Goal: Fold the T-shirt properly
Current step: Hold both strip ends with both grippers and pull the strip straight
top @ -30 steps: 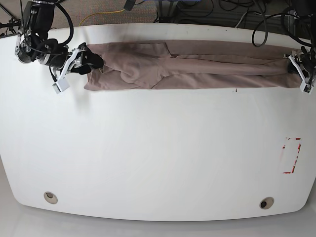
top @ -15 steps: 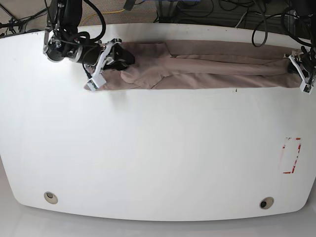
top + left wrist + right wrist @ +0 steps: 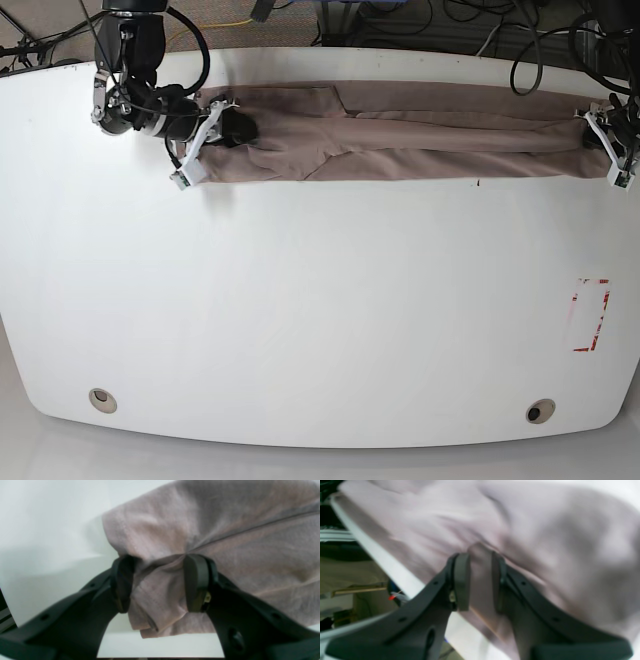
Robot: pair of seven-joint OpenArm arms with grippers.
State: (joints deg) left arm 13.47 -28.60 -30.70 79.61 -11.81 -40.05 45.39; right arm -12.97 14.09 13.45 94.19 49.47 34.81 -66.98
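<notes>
Squeezing a bunch of cloth, the right gripper (image 3: 480, 580) has just slid in and closed on the T-shirt (image 3: 420, 135), lying long across the table's (image 3: 320, 300) far edge. The left gripper (image 3: 160, 582) is still part open around the other end, so only one end is held.

left gripper (image 3: 160, 585): matte black curved arms, small round holes behind the jaws
pads (image 3: 197, 582): dark rubber, rounded
right gripper (image 3: 480, 580): same black arms
base view: white brackets, looping black cables
</notes>
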